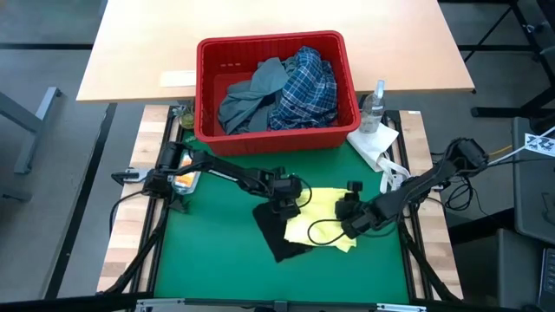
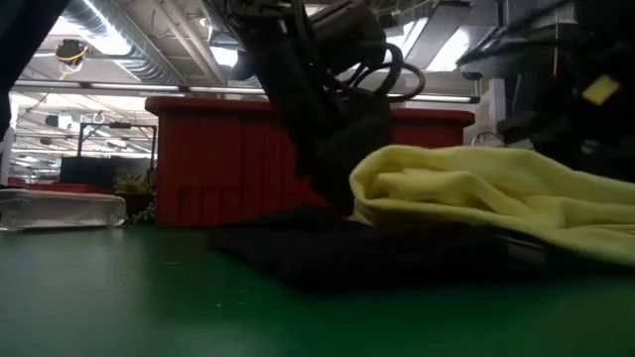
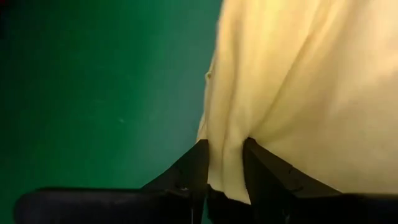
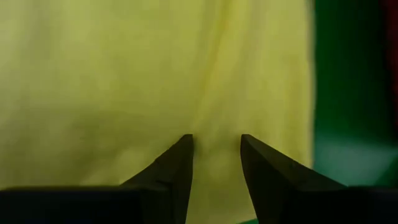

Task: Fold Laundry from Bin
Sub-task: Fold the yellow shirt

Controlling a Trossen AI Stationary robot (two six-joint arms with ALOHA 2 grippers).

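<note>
Pinching the yellow garment point(image 1: 323, 217) with my left gripper on the green mat point(image 1: 217, 251).
My left gripper point(image 3: 225, 163) clamps a fold, my right gripper point(image 4: 216, 163) is open on the cloth; its fingertips hide the cloth's edge, and I read no labels.

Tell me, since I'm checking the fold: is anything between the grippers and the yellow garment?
Nothing visible. The left gripper has a fold of the yellow garment between its fingers, and the right gripper is down on the same cloth. The garment lies partly over a dark garment on the green mat.
</note>
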